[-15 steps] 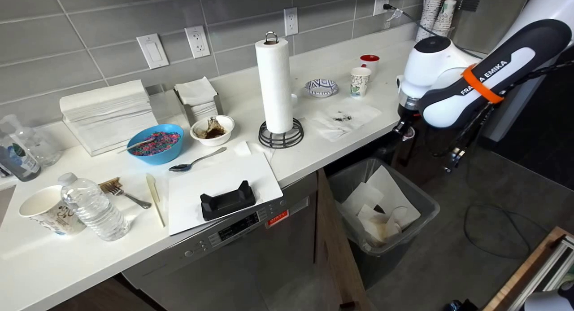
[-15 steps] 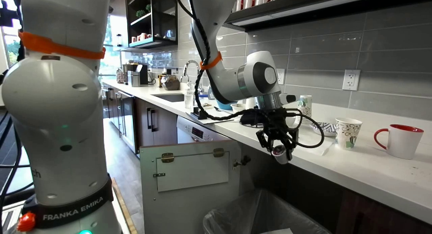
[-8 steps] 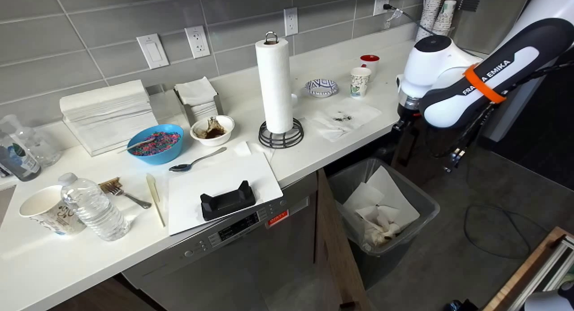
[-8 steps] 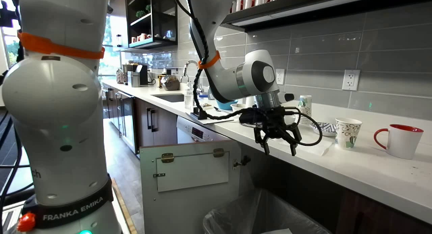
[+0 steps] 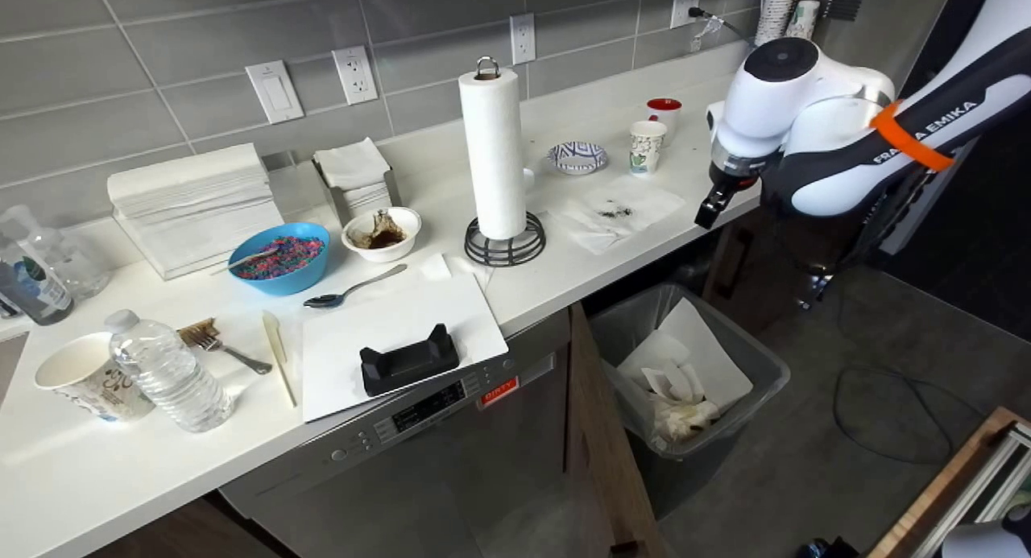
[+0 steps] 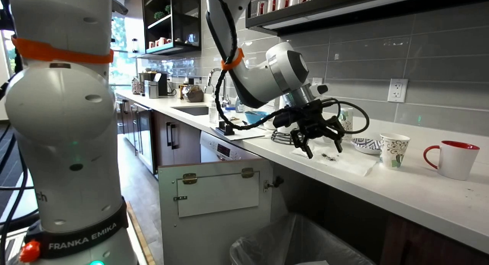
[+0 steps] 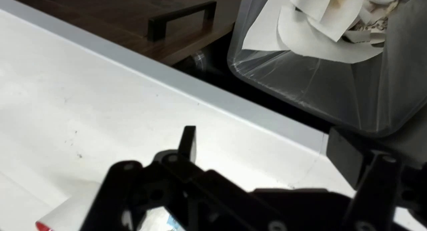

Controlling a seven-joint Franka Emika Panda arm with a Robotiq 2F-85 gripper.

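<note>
My gripper (image 6: 324, 153) stands open near the counter's front edge, with nothing between its fingers (image 7: 345, 157). In the wrist view the white counter (image 7: 116, 101) shows through the gap. Below lies a grey bin (image 5: 769, 381) with a clear liner, holding crumpled white papers (image 7: 320, 34). Close to the gripper on the counter is a paper towel sheet (image 6: 355, 163) with dark specks. Beyond it are a patterned bowl (image 5: 577, 159), a printed paper cup (image 6: 393, 150) and a white mug (image 6: 456, 161) with a red rim and handle. The mug is partly cut off in the wrist view.
An open cabinet door (image 6: 214, 226) stands beside the bin. Along the counter are a paper towel roll (image 5: 495, 155), a blue bowl (image 5: 302, 280), a white bowl (image 5: 383, 252), a black holder (image 5: 411, 369), a spoon (image 5: 354, 288) and a water bottle (image 5: 173, 373). A shelf (image 6: 344, 8) hangs above.
A second ago the gripper held a small white cup-like thing; it then opened and the thing left it. Papers in the bin shifted. The gripper has since risen and tilted.
</note>
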